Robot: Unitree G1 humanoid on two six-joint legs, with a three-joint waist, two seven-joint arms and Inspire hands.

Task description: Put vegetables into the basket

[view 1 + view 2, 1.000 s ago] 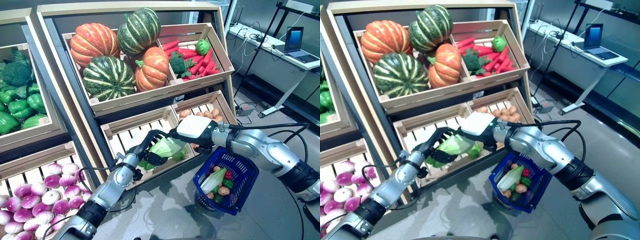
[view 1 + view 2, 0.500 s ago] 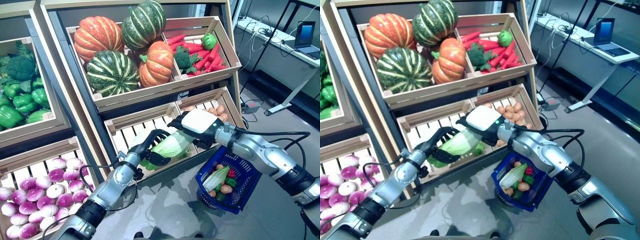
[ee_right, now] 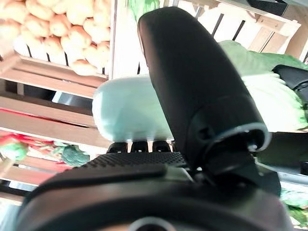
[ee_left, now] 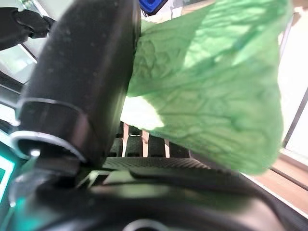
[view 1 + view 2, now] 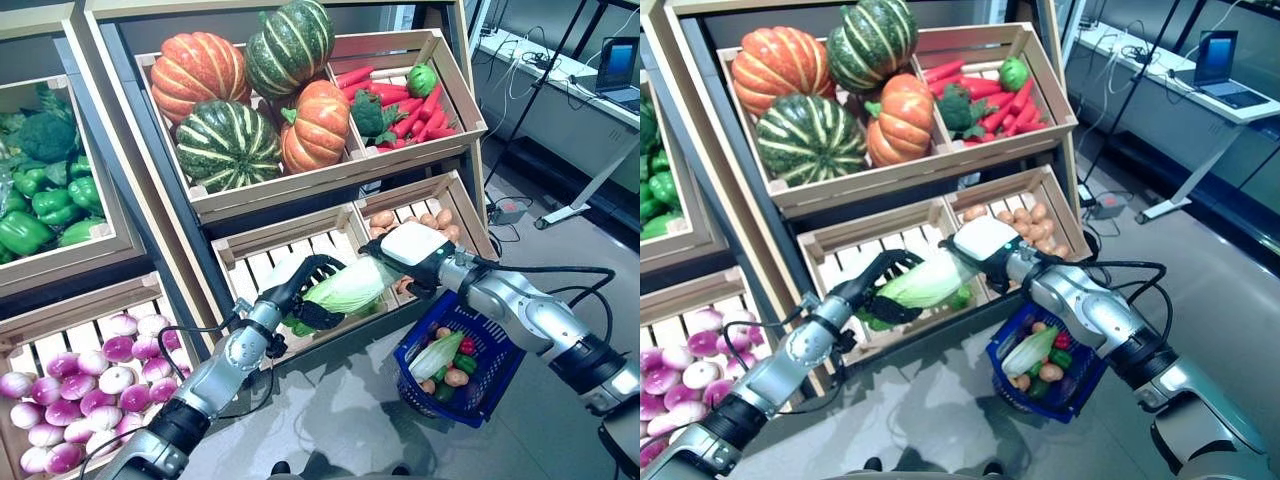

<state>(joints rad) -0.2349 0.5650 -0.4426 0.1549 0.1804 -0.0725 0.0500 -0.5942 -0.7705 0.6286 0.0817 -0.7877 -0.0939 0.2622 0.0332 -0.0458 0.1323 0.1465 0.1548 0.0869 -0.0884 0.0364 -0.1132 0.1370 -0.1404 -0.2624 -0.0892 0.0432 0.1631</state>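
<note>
Several wooden crates; grey floor; desk

Bright even light; wrist views look blurred, perhaps from closeness.

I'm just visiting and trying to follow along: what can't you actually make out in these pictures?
- Right robot hand: in the eye views its white back hides the fingers on the cabbage.
- Blue basket: how it is carried; the right arm covers its handle.
- Left wrist view: the hand itself and the cabbage block nearly everything.
- Laptop: cut off by the frame edge.
</note>
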